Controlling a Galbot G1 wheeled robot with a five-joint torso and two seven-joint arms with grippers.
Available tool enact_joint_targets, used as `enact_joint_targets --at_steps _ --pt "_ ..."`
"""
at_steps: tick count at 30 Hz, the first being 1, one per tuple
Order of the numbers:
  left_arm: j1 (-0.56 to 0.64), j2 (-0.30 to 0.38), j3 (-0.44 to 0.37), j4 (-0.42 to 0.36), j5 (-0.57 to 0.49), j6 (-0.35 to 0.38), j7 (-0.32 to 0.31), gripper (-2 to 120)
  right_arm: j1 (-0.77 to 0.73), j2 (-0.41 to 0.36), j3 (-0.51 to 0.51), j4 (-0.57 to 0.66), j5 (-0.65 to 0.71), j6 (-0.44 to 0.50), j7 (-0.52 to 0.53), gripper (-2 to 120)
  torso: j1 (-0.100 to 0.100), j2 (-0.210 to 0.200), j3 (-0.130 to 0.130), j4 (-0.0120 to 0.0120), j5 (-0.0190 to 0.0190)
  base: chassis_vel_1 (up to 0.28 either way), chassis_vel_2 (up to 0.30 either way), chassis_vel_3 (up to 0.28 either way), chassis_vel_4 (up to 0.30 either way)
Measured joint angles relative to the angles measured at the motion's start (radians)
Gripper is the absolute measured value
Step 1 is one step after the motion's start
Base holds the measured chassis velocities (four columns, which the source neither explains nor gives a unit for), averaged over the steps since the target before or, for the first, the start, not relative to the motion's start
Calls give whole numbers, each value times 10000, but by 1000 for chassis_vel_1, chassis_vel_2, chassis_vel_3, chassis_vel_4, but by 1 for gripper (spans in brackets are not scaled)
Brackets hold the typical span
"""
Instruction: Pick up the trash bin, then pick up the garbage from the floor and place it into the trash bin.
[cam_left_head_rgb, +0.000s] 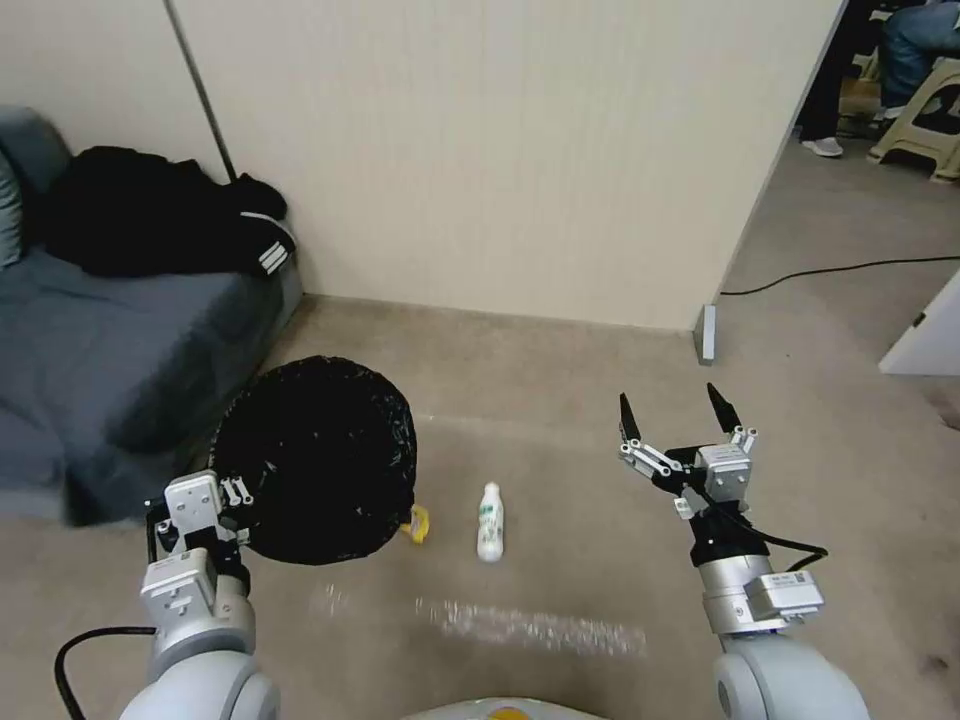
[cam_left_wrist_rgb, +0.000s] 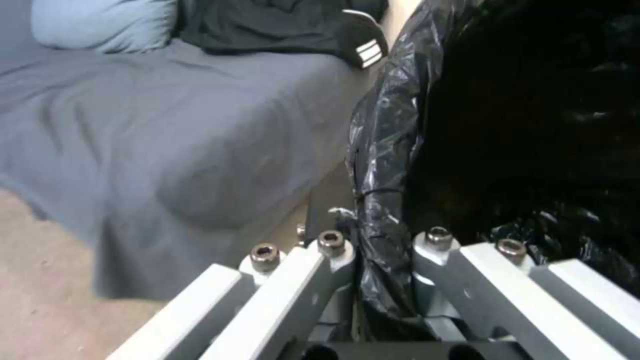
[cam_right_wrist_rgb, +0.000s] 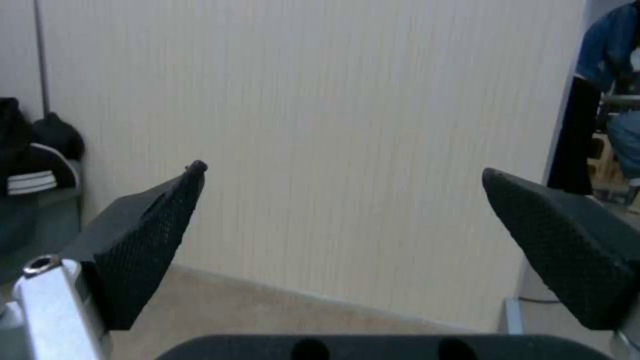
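In the head view, the left gripper (cam_left_head_rgb: 235, 510) is holding the trash bin (cam_left_head_rgb: 315, 460) by its near rim, low at the robot's left beside the grey sofa (cam_left_head_rgb: 120, 350), so the first step looks done and the litter is next. The bin is being carried with its black-lined mouth facing up toward the camera. On the carpet just right of it a small white bottle (cam_left_head_rgb: 490, 522) is lying on its side, and a scrap of yellow wrapper (cam_left_head_rgb: 418, 523) is peeking out from under the bin's edge. The right gripper (cam_left_head_rgb: 678, 420) is hanging well to the right of the bottle, forearm stretched forward, its black fingertips (cam_left_head_rgb: 627, 415) spread wide with nothing between them. The next move, I judge, is calling for that arm to swing left and down over the bottle.

In the left wrist view, the metal fingers (cam_left_wrist_rgb: 333, 265) are clamping either side of the crinkly black liner (cam_left_wrist_rgb: 387, 165) at the rim.

In the right wrist view, the two textured pads (cam_right_wrist_rgb: 157, 235) are standing far apart, pointing at the cream wall (cam_right_wrist_rgb: 333, 125), not at the floor
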Motion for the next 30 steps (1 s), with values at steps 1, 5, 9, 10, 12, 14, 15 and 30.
enact_joint_targets --at_steps 1,5,9,10,12,14,15,30 --pt "-6 -9 2 0 1 -11 0 3 10 6 4 -1 -7 30 5 100 1 0 1 -3 -2 -177 145 159 -176" --pt "-6 -30 36 1 1 -34 0 3 51 -2 47 -1 -7 45 5 100 0 0 0 -4 -2 -100 89 74 -100" --pt "-4 -41 42 36 -2 -83 0 3 50 6 49 -1 -23 54 0 100 -2 0 -3 -1 -1 30 -23 -29 18" --pt "-5 -44 52 41 -5 -85 0 3 44 9 49 -1 -40 57 -2 100 -2 0 -3 -2 -1 51 -41 -67 40" --pt "-6 -47 67 41 -12 -86 0 3 41 10 49 0 -48 60 -3 100 -2 0 -3 -1 -2 51 -14 -62 40" --pt "-6 -57 105 41 -18 -86 0 3 38 10 54 10 -52 64 -4 100 -2 0 -3 -2 -1 0 0 0 0" --pt "-12 -63 115 41 -20 -85 3 3 38 8 62 15 -52 63 -5 100 -1 0 -2 -3 -2 0 0 0 0" --pt "47 -103 187 43 2 -83 -13 3 99 -6 -42 -33 -62 64 -86 100 -1 0 -2 -2 -1 31 30 29 25"
